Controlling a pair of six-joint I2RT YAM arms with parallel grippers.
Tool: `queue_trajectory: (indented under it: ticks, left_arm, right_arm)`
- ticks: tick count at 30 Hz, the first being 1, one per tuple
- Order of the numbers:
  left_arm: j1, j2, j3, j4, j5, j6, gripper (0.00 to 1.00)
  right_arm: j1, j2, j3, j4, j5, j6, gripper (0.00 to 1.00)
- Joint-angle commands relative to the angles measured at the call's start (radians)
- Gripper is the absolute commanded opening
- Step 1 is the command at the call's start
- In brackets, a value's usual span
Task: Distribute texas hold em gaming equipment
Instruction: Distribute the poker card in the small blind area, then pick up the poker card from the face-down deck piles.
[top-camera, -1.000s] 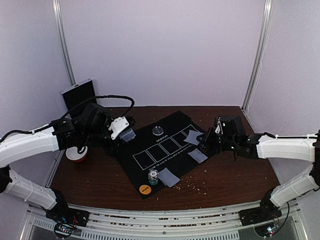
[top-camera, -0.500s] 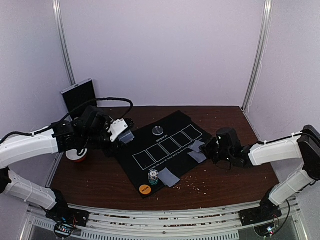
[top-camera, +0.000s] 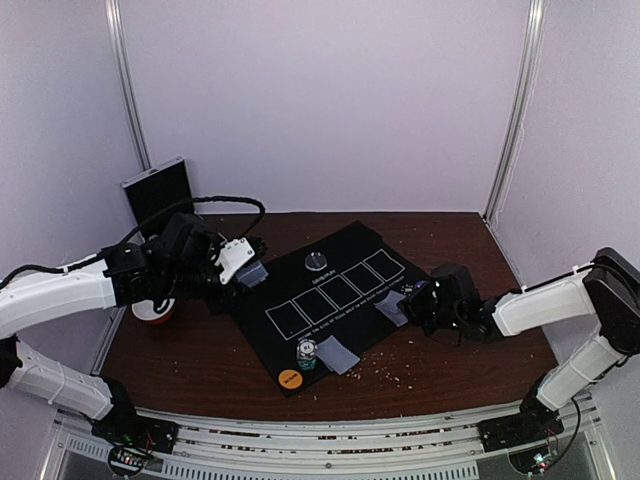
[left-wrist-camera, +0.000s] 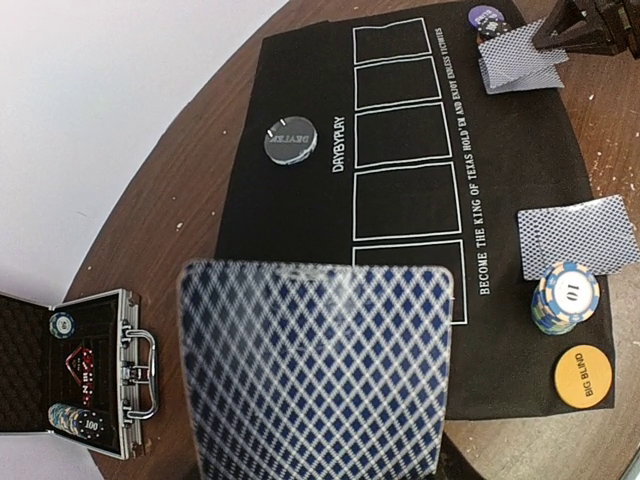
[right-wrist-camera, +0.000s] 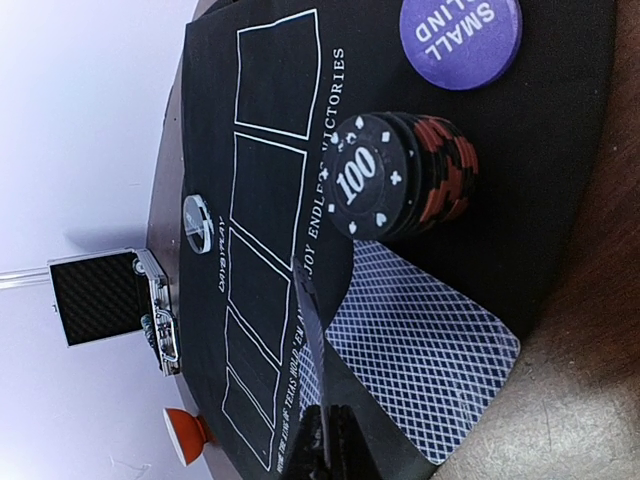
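Nearest to the arm bases, on the near corner of the black mat (top-camera: 345, 242), lies the orange disc (top-camera: 290, 379). Only the left wrist view lets one read BIG BLIND on it. Just behind it stands a blue-and-white chip stack (top-camera: 306, 354), touching two face-down cards (top-camera: 338, 353).

Farther, at the right edge of the mat, the right gripper (top-camera: 418, 303) is low beside a second pair of cards (top-camera: 390, 308). Its fingers are closed on a card. From above it is not clear whether they hold a card. The right wrist view shows what the arm hides from above: a black-and-red chip stack (right-wrist-camera: 405, 175) next to these cards, and beyond it the purple disc (right-wrist-camera: 460, 40) marked SMALL BLIND.

At the left edge of the mat the left gripper (top-camera: 245, 268) holds a pack of cards (top-camera: 255, 273). In its own camera the patterned back covers the fingers. The clear disc (top-camera: 316, 261) lies on the far part of the mat. The red-and-white bowl (top-camera: 152, 312) sits under the left arm. In the far left corner is the silver case (top-camera: 158, 190); both wrist views show it open, with chips inside.
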Motion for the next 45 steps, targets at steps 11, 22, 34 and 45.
queue_trajectory:
  ticks: [11,22,34,45]
  left_arm:
    - [0.001,-0.021,-0.005,0.048,-0.012,-0.005,0.45]
    - [0.001,-0.014,0.004,0.049,-0.011,0.009,0.45]
    - [0.001,-0.01,0.017,0.044,-0.004,0.019,0.46]
    - [0.001,-0.02,0.023,0.032,-0.002,0.012,0.46]
  right_arm:
    - [0.005,0.022,-0.058,0.043,-0.01,0.105,0.12]
    - [0.004,-0.081,-0.069,-0.086,-0.013,0.068,0.47]
    - [-0.027,-0.179,-0.05,-0.323,-0.026,-0.074,0.97]
    - [-0.045,-0.067,0.091,-0.377,-0.044,-0.204,0.97]
